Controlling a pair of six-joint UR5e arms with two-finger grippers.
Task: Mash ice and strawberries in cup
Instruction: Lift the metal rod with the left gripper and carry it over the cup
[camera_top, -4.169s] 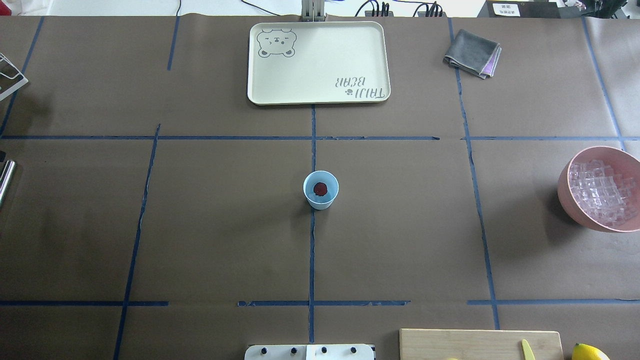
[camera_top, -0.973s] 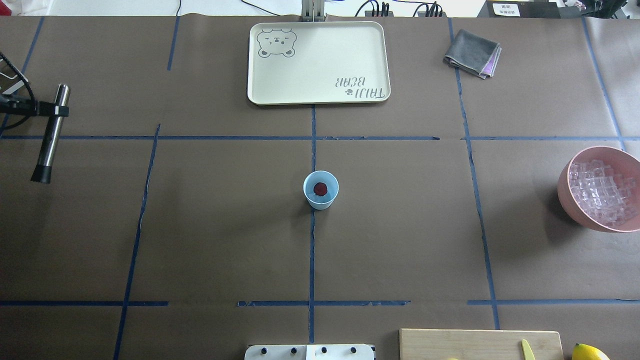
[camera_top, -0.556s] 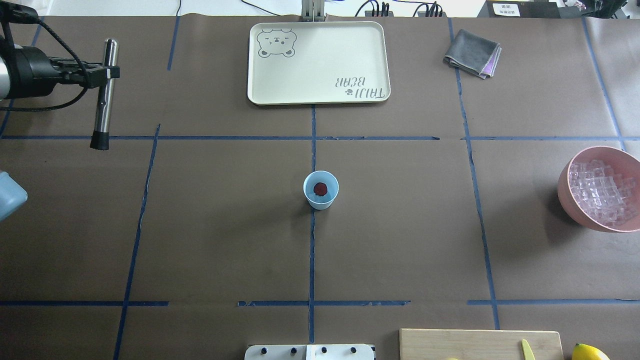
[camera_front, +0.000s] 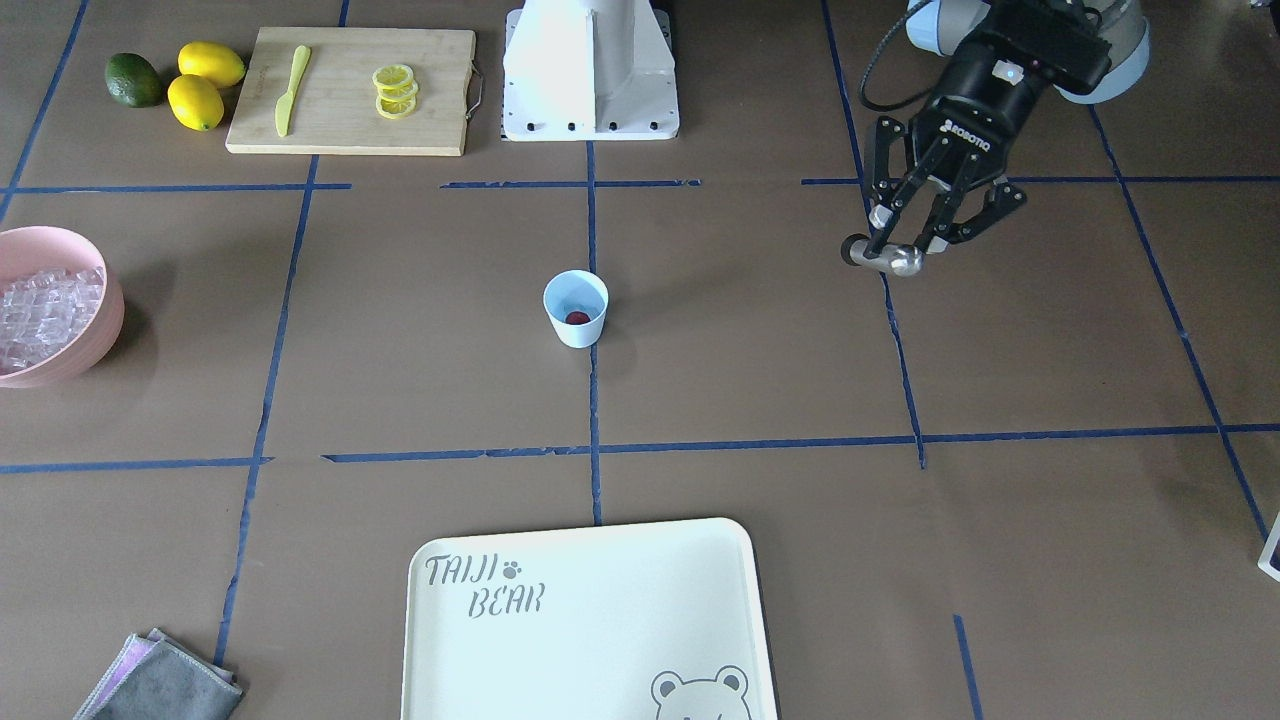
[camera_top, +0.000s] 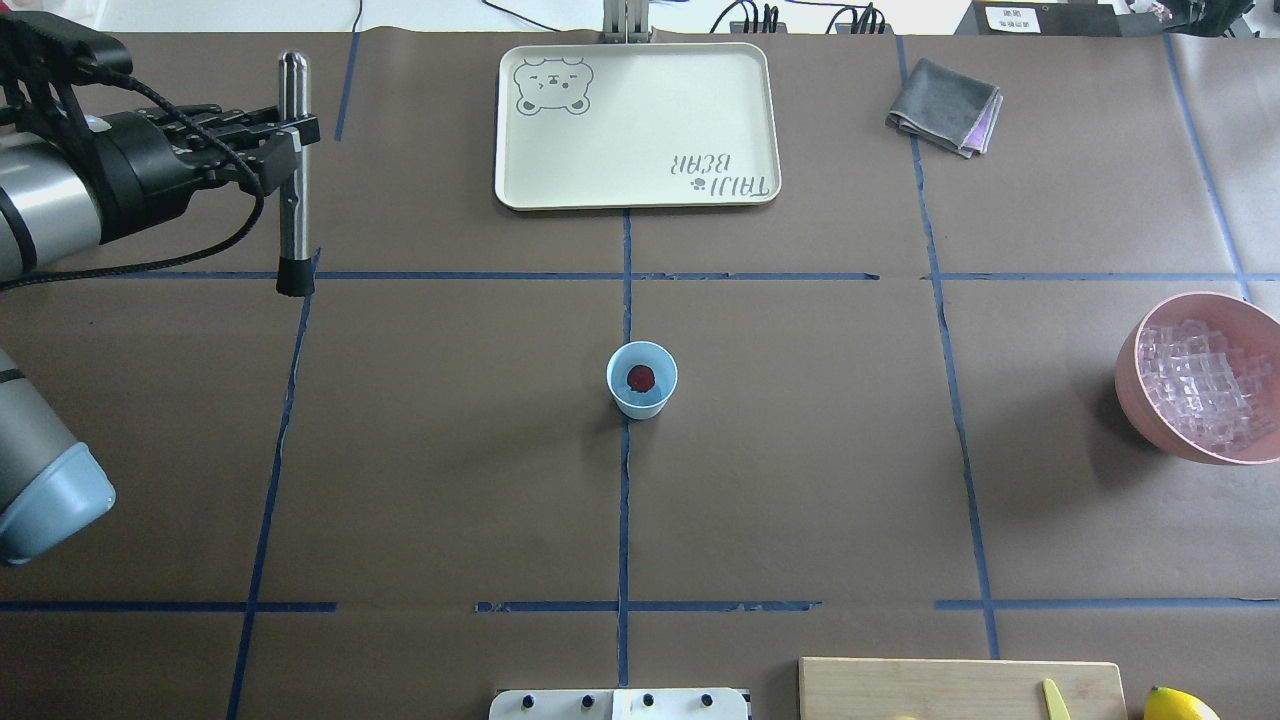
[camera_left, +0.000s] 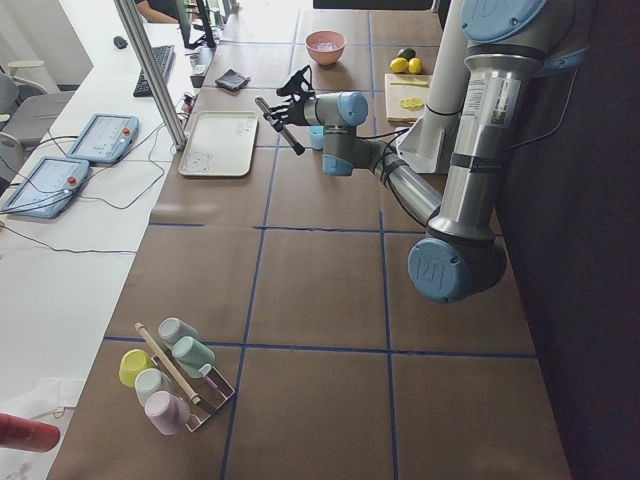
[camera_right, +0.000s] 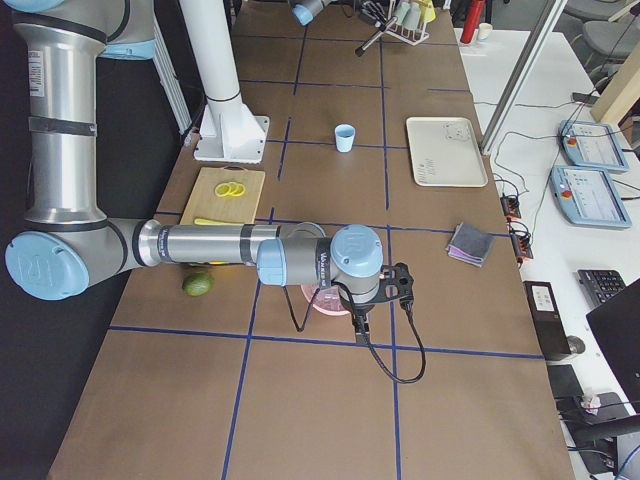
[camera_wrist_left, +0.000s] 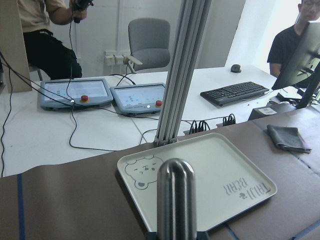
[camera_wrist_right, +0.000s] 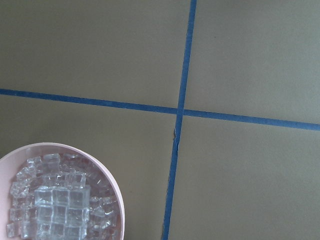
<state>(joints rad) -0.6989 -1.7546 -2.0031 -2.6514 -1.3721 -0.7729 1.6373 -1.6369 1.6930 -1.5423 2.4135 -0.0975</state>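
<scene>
The pale-blue cup (camera_top: 641, 392) stands at the table's middle, and shows in the front view (camera_front: 575, 322) too. One red strawberry (camera_top: 641, 377) lies in it. The ice (camera_top: 1200, 385) fills a pink bowl (camera_top: 1128, 375) at the right edge. My left gripper (camera_top: 292, 130) is shut on a steel muddler (camera_top: 293, 210) with a black tip. It holds the muddler above the table, far left of the cup and farther back. In the left wrist view the muddler's top (camera_wrist_left: 176, 200) fills the foreground. My right gripper (camera_right: 362, 312) hangs over the bowl; I cannot tell whether it is open or shut.
A cream tray (camera_top: 640, 125) lies at the far middle and a folded grey cloth (camera_top: 945, 107) at the far right. A cutting board (camera_front: 350, 90) with lemon slices, a knife, lemons and an avocado sits near the robot's base. A rack of cups (camera_left: 170, 375) stands at the left end.
My left arm has come in from the left edge with the muddler and carried it right and toward the table's far side. The cup, strawberry and bowl have not moved.
</scene>
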